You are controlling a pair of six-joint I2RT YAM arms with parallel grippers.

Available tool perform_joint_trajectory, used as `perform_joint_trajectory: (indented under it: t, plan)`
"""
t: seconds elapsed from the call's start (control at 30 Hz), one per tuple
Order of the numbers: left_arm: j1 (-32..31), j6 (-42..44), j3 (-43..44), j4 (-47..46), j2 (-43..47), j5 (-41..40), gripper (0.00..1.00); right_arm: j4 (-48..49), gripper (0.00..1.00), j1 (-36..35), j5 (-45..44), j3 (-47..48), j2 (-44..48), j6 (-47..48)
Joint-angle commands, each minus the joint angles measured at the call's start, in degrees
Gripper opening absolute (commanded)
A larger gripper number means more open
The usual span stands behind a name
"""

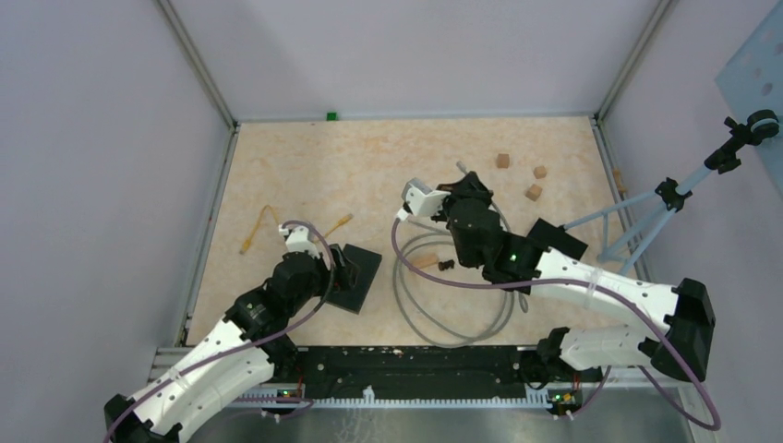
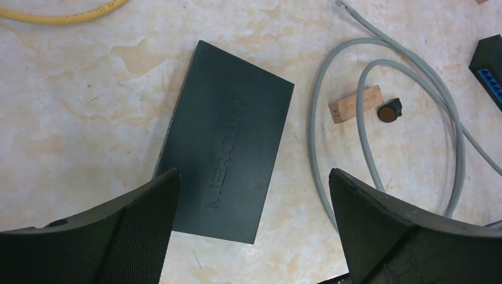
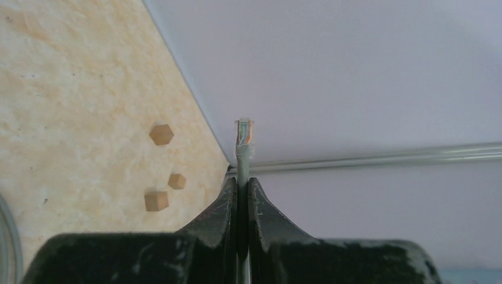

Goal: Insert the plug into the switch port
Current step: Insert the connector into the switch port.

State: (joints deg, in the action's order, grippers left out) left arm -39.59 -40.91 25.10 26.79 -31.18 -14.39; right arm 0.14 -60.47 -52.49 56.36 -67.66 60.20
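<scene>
Two fingers of the right gripper (image 3: 243,182) were pressed together on the grey cable (image 3: 243,163), pinched just behind the plug (image 3: 244,131). The clear connector stood free past the fingertips. This grip was judged to be chosen so the plug could be steered and pushed home without the fingers fouling a port.

The plug was held up off the table (image 1: 305,166), well apart from the black switch (image 2: 228,142), to its right and farther from the arm bases.

The left gripper (image 2: 253,177) was spread wide with nothing held. It was hung over the switch's near end; it was not touching the switch. It was judged to be readied for pinning the switch so it would not slide under the push.

The switch was laid flat, lettered lid up, with no ports shown in any view.

Just right of the switch, the rest of that cable was looped slack on the table. A wooden block (image 2: 354,104) and a black knob (image 2: 389,111) were touching each other inside the loops.

Farther right of the switch, a second black box (image 2: 490,68) with blue ports was seen. Which box was the target could not be told.

A yellow cable (image 2: 59,15) was lying beyond the switch, to its left. Three wooden pieces (image 1: 534,192) were scattered well to its right.

Insertion was judged not yet begun.
</scene>
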Motion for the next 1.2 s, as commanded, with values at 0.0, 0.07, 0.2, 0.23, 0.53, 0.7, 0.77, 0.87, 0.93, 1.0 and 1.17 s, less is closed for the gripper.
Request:
perform_joint_trajectory:
  t: [0.0,0.07,0.2,0.23,0.53,0.7,0.77,0.87,0.93,1.0,1.17]
  plan:
    - [0.9,-1.4,-1.1,-2.4,0.1,0.2,0.99,-0.8,0.00,-1.3,-1.6,3.9,-2.1,2.6]
    - [1.4,-1.9,-1.6,-2.3,-0.1,0.2,0.99,-9.2,0.00,-4.1,5.3,3.7,-3.1,-6.3]
    - [2.2,-2.5,-2.6,-2.6,-0.5,0.9,0.99,-15.7,0.00,-10.0,22.2,-0.4,-5.3,-25.9]
    - [2.4,-2.7,-2.9,-2.8,-0.6,1.2,0.99,-15.3,0.00,-10.8,25.8,-1.7,-6.0,-29.2]
    - [4.5,-3.2,-4.9,-4.1,-0.9,3.2,0.98,0.0,0.00,-12.3,50.4,-11.2,-10.5,-45.6]
    - [5.4,-3.9,-6.2,-5.2,-1.5,4.8,0.96,7.0,0.00,-12.4,55.7,-13.7,-13.8,-50.0]
    - [5.6,-4.3,-6.7,-5.4,-1.6,5.2,0.95,8.8,0.00,-12.4,56.8,-14.1,-15.7,-51.8]
    - [5.7,-4.8,-7.6,-5.7,-1.2,5.5,0.94,12.1,0.00,-12.4,56.6,-14.9,-17.9,-54.4]
    - [5.8,-5.1,-8.1,-5.7,-0.8,5.6,0.93,14.8,0.00,-12.4,55.5,-15.9,-18.8,-56.2]
    - [5.9,-5.3,-8.7,-5.8,-0.4,5.6,0.92,18.9,0.00,-12.4,54.6,-17.3,-19.5,-57.7]
    - [6.3,-5.6,-9.7,-6.6,0.0,6.3,0.86,24.6,0.00,-12.4,51.1,-20.4,-20.7,-59.4]
